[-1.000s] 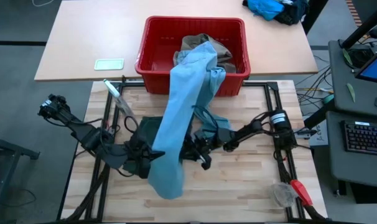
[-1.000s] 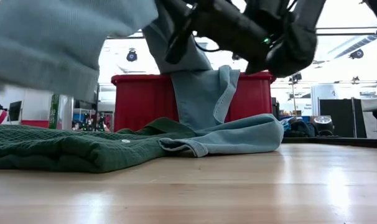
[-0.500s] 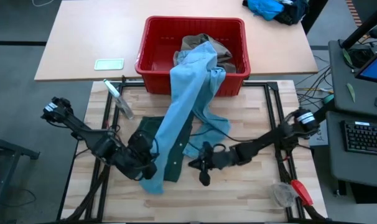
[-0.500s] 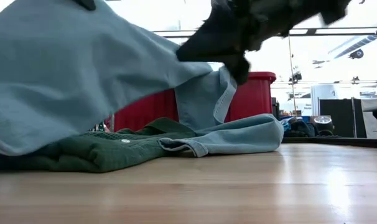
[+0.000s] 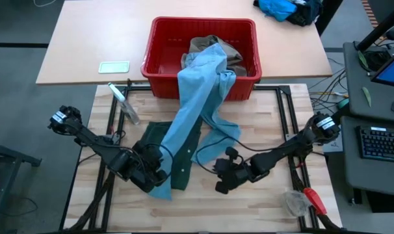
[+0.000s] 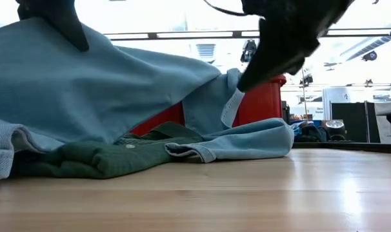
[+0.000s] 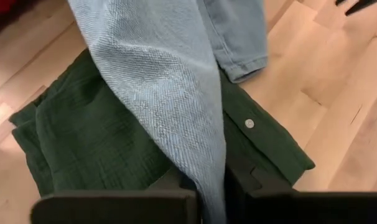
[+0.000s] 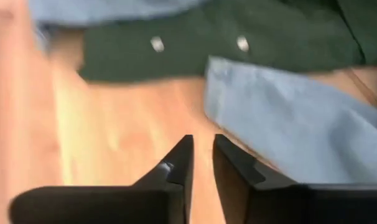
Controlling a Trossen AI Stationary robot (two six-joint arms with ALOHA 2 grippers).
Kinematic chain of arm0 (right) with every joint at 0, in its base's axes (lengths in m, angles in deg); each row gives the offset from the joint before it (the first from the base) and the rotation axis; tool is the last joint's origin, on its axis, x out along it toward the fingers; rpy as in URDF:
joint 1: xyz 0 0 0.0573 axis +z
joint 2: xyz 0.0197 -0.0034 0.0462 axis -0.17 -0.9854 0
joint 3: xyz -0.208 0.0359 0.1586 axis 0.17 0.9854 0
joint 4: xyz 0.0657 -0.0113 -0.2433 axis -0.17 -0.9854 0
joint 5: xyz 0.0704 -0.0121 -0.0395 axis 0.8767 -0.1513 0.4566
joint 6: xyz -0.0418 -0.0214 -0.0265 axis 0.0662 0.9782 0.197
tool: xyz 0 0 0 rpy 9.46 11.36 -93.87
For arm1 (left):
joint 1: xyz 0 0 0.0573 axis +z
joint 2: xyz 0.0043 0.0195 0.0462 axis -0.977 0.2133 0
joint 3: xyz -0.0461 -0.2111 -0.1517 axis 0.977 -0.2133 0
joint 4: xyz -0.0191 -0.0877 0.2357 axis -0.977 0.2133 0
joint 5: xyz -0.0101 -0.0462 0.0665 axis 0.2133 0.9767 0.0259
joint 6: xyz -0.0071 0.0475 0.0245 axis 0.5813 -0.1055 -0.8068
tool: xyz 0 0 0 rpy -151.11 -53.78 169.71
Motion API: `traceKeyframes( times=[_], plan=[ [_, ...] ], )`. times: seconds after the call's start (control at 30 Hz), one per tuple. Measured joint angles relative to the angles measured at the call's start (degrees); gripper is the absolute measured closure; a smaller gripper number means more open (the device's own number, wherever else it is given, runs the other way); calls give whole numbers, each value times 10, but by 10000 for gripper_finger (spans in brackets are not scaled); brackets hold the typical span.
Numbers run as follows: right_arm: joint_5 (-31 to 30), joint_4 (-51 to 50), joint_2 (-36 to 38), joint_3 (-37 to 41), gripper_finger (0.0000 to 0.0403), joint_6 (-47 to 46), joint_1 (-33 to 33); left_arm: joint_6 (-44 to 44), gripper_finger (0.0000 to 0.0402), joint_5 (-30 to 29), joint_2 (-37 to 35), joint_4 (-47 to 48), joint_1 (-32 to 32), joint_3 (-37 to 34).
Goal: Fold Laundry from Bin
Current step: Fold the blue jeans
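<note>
On wooden surface [image 5: 262, 201]: left pincer [image 5: 155, 182] clenched on light blue denim trousers [image 5: 194, 110], draped from red bin [image 5: 159, 39] over dark green shirt [image 5: 182, 170]; right pincer [image 5: 223, 185] nearly closed, empty.

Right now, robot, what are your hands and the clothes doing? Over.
Left gripper shut on blue trousers. Right gripper nearly shut, empty, above table. Trousers trail from red bin over green shirt.
</note>
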Motion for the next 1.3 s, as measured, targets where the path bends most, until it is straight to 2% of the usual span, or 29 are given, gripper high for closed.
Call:
traceKeyframes(
  times=[0.1,0.23,0.43,0.6,0.8,1.03,1.17,1.3],
  plan=[
    [2,-66,0,1,314,-10,-3,-5,353,0,-1,0,0,0],
    [-1,-110,0,1,259,-10,-26,-15,291,0,-2,-1,0,0],
    [-3,-105,-4,14,191,29,-76,-22,192,-6,-2,-1,0,0],
    [-16,-71,-4,41,158,56,-117,-22,142,26,-2,0,-2,5],
    [-1,14,-4,79,132,85,-152,-22,130,65,-2,17,-7,28],
    [9,30,-4,94,119,88,-186,-23,129,70,-3,28,-8,54],
    [15,34,-4,106,129,82,-200,-25,129,44,-3,14,-9,60],
    [34,34,-4,125,162,71,-204,-53,129,22,-3,-27,-10,55]
  ],
)
